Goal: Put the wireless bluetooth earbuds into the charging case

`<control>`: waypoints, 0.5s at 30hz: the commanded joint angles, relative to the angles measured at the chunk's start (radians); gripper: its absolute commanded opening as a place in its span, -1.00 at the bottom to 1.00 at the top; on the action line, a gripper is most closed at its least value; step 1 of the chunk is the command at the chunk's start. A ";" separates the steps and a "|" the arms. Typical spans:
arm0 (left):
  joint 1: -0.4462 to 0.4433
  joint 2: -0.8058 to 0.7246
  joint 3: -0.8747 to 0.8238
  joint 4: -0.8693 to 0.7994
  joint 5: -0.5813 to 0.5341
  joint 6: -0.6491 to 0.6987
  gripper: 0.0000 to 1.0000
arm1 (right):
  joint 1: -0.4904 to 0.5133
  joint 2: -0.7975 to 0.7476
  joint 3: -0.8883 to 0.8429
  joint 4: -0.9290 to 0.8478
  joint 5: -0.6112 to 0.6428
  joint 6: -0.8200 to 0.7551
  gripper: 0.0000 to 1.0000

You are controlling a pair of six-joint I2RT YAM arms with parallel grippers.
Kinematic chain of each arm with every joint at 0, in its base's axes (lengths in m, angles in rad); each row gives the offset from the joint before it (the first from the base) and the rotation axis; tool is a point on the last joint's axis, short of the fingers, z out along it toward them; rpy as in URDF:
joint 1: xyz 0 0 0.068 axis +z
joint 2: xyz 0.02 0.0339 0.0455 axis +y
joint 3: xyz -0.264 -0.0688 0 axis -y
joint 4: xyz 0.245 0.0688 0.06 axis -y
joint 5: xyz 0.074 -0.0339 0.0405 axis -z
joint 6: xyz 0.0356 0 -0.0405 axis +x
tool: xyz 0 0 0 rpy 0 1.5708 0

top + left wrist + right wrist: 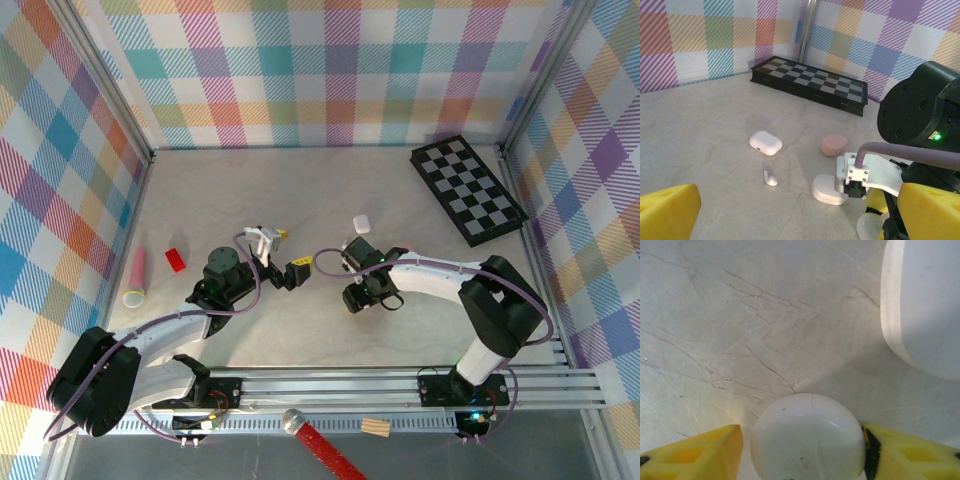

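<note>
1. Clearly little is done: one small white plastic earbud with a short stem (770,178) lies loose on the pale marble-look tabletop (700,130), inside no case.
2. Just beyond it, not touching, sits a white pebble-shaped plastic charging case (766,142) with its lid down. What it holds is hidden.
3. To that case's right, a pale pink pebble-shaped case (834,144) is likewise closed, its contents unseen.
4. Nearer the right arm lies a third white rounded piece (829,189). I cannot tell whether it is an open case.
5. The right gripper (802,452) hangs low over the table, its yellow fingers (695,455) either side of a smooth white rounded plastic body (807,435). One pad looks in contact and the other shows a sliver of gap, so I cannot tell if it is pinched.
6. The left gripper (800,210) hovers with its fingers spread wide, holding nothing.
7. By my judgement, nearly everything is left: open a case, lift the earbud, seat it.
8. A black-and-grey chequered board (810,82) lies by the far wall.
</note>
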 commanded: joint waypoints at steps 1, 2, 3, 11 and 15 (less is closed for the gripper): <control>0.009 -0.007 0.013 0.048 0.024 -0.012 1.00 | 0.002 0.034 0.031 -0.043 -0.003 0.000 0.18; 0.009 -0.010 0.014 0.048 0.022 -0.011 1.00 | 0.001 0.040 0.039 -0.051 0.003 0.002 0.13; 0.009 -0.014 0.015 0.045 0.020 -0.011 1.00 | 0.002 0.043 0.042 -0.054 0.006 0.003 0.11; 0.036 -0.083 0.051 -0.060 0.022 -0.180 1.00 | 0.001 -0.128 -0.033 0.053 0.053 -0.026 -0.14; 0.038 -0.177 0.118 -0.319 -0.014 -0.243 1.00 | 0.002 -0.274 -0.105 0.188 0.039 -0.095 -0.17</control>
